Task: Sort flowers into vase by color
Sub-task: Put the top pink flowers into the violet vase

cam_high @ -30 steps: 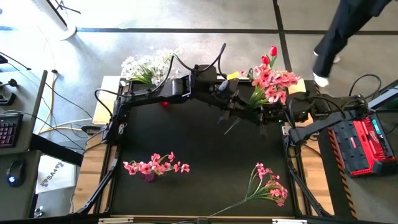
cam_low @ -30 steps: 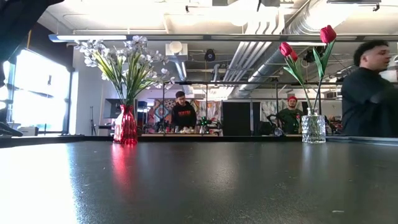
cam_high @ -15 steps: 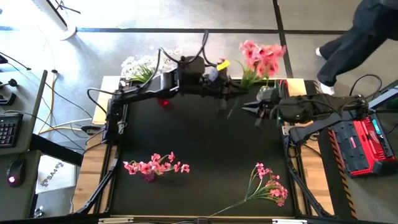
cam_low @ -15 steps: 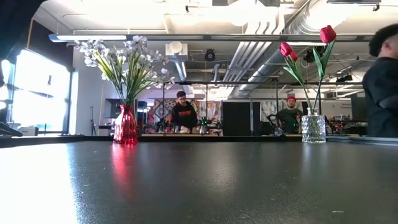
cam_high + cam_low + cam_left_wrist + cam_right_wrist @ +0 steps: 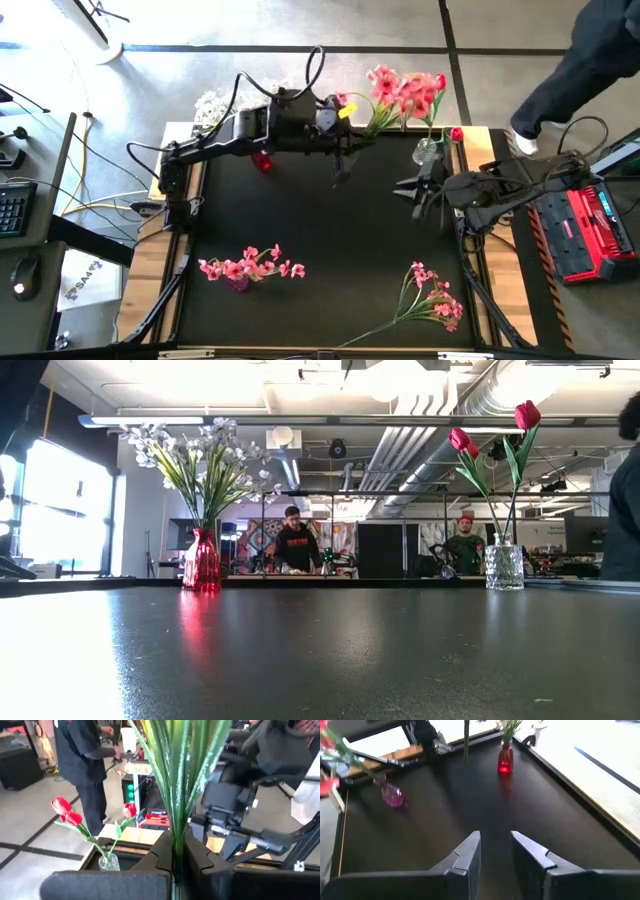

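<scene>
My left gripper [image 5: 347, 128] is above the table's far middle, shut on a pink-blossom spray [image 5: 404, 90] with green stems [image 5: 180, 780]. My right gripper [image 5: 415, 190] stands open at the right, nothing between its fingers [image 5: 495, 851]. A clear vase [image 5: 428, 151] with red tulips [image 5: 64, 810] stands at the far right. At the far left is a red vase [image 5: 202, 563] with white flowers [image 5: 195, 455]. A pink vase [image 5: 238, 284] at the near left holds pink flowers [image 5: 250, 265]. Another pink spray [image 5: 432, 300] lies flat at the near right. My left gripper pinches the spray's bundle of green stems [image 5: 176, 851] between its two fingers, which come nearly level from the table's left and lie across the stems. The spray is lifted clear. Its blossoms stand up toward the far right, and the stem end [image 5: 340, 178] hangs below the fingers.
A person in dark clothes [image 5: 590, 60] walks beyond the table's far right corner. A red case [image 5: 585, 232] sits right of the table. The dark tabletop [image 5: 330, 250] lies bare between the vases.
My left gripper has carried the pink spray up and toward the table's far left, away from the right gripper, and tipped it more upright. My right gripper has let go of the spray and has drawn back toward the right edge, sinking a little.
</scene>
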Motion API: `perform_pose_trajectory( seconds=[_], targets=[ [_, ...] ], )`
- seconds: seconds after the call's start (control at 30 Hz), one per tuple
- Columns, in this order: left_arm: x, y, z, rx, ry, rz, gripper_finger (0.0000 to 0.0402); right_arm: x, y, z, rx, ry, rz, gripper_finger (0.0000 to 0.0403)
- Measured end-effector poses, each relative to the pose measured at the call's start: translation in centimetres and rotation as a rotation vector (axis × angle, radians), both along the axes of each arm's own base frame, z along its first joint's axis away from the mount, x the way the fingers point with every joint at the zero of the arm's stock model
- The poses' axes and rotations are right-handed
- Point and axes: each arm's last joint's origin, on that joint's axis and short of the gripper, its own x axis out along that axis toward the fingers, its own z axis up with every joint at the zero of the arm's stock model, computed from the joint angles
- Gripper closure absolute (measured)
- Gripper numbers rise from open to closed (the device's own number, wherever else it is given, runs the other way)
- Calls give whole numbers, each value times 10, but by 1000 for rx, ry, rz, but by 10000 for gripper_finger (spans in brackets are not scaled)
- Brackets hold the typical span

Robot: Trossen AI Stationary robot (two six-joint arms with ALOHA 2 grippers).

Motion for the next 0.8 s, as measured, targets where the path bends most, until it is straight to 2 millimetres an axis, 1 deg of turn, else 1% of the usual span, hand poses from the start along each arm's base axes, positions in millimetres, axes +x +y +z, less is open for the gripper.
perform_pose_trajectory(
  seconds=[0.2,0.3,0.37,0.5,0.7,0.8],
  targets=[
    [-9,-24,3,17,34,55,401,1,10,-28,29,50,10,308],
    [-13,-35,2,26,61,78,401,5,15,-38,44,36,19,308],
    [-15,-37,-2,29,111,113,401,9,17,-43,52,6,29,308],
    [-20,-34,-12,-5,209,181,401,18,23,-52,66,-69,86,308],
    [-20,-48,-13,-32,204,161,401,23,27,-68,112,-92,117,308],
    [-22,-54,-16,-32,236,174,401,22,29,-70,123,-92,120,308]
  ],
)
